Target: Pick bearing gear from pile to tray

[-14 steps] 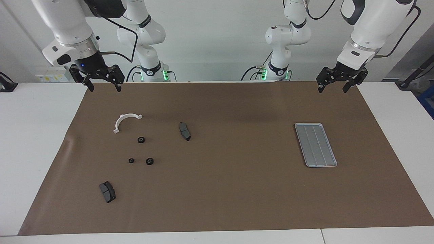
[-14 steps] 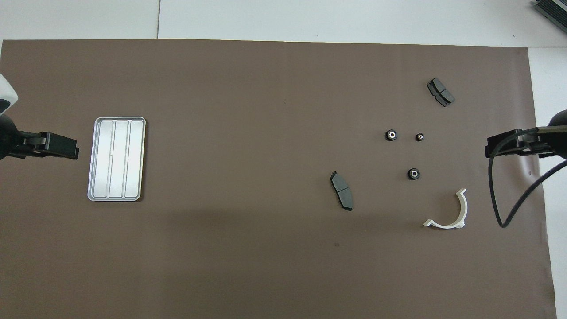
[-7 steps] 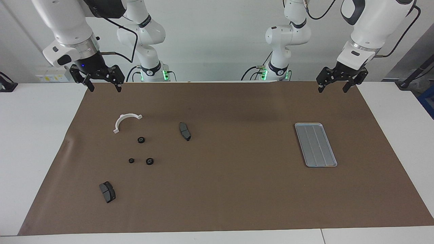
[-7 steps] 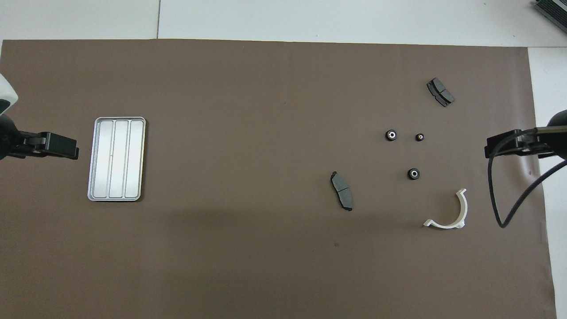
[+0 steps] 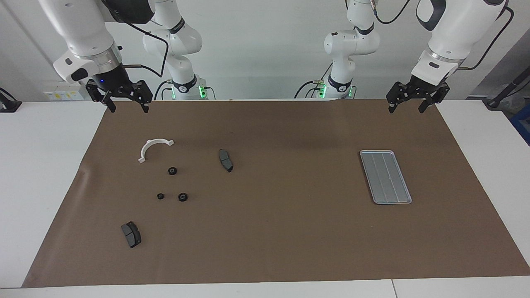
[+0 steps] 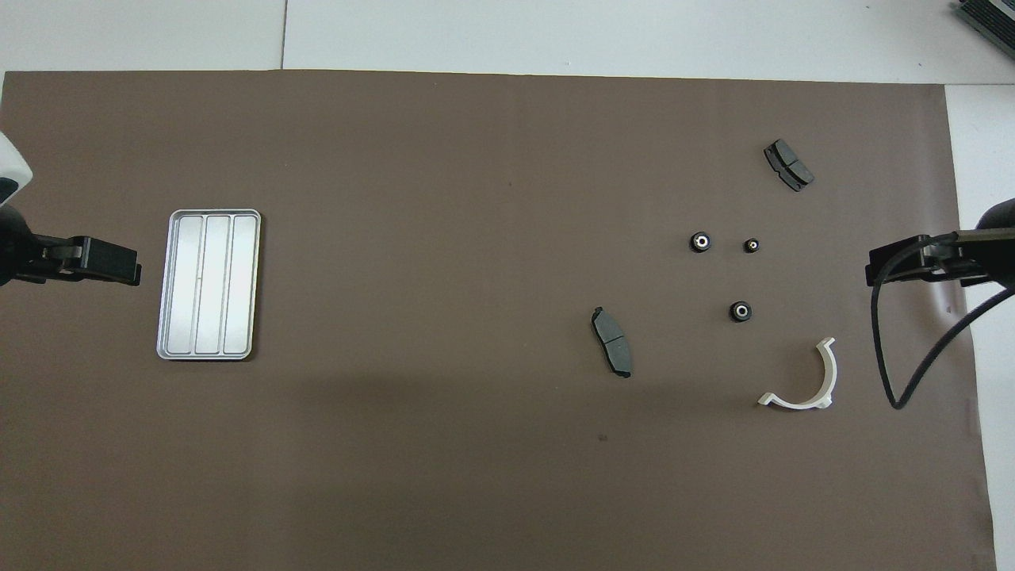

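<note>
The right hand (image 5: 127, 106) hangs in the air over the edge of the brown mat (image 5: 281, 231) at the right arm's end of the worktop (image 5: 37, 174). Its two fingers stand apart and it carries nothing. The left hand (image 5: 407, 106) hangs over the mat's edge at the left arm's end, also with its fingers spread and nothing between them.

Under and near the right hand lies the pile, loosely scattered. The white half-ring bracket (image 5: 153, 148) is the part closest to the robots. A little farther from them is one black ring (image 5: 172, 170), and farther still two more, a small ring (image 5: 160, 196) and a larger ring (image 5: 182, 197) just beside it. One dark grey brake pad (image 5: 225, 160) lies toward the middle of the mat, and the second brake pad (image 5: 131, 234) lies farthest from the robots.

The tray (image 5: 385, 176) rests flat on the mat toward the left arm's end, well apart from the pile, and nothing lies in it.
</note>
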Available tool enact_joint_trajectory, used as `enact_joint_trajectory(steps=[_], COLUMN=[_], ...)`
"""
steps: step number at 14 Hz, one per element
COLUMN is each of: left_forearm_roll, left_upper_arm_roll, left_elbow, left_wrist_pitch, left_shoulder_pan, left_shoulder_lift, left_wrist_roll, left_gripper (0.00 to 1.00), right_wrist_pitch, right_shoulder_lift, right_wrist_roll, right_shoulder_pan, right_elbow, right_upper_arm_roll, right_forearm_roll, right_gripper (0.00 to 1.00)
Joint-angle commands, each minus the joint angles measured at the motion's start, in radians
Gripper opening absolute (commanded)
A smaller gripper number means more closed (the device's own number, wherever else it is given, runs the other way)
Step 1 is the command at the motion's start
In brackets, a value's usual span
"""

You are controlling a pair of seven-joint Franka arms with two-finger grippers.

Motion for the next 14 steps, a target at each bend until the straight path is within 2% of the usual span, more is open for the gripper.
enact_joint_trajectory(steps=[1,3,7,9,14], left_forearm_roll=[0.011,0.011,0.011,0.011,0.011], left_upper_arm_roll=[-0.001,-0.001,-0.001,-0.001,-0.001], left_elbow=[-0.035,-0.035,-0.035,-0.036,-0.035], left_wrist_pitch=[0.01,0.01,0.009,0.01,0.009], left_shoulder_pan=[0.003,0.003,0.003,0.003,0.003], left_shoulder_lift=[-0.033,-0.031,-0.031,-0.031,-0.031], left_wrist_roll=[0.004,0.004,0.004,0.004,0.004], left_gripper=[1.0,1.0,1.0,1.0,1.0], right_wrist_pitch=[0.03,0.036,0.157,0.257,0.406], right_shoulder_lift=[-0.04,-0.038,-0.026,-0.024,0.087], right_wrist_roll=[-0.031,-0.031,-0.034,-0.038,-0.069], right_shoulder_pan=[-0.011,-0.011,-0.013,-0.013,-0.025], right_elbow=[-0.055,-0.055,-0.086,-0.148,-0.167], right_upper_arm_roll=[0.003,0.003,0.003,0.003,0.003], right_forearm_roll=[0.009,0.009,0.009,0.009,0.011], right_gripper=[1.0,1.0,1.0,1.0,1.0])
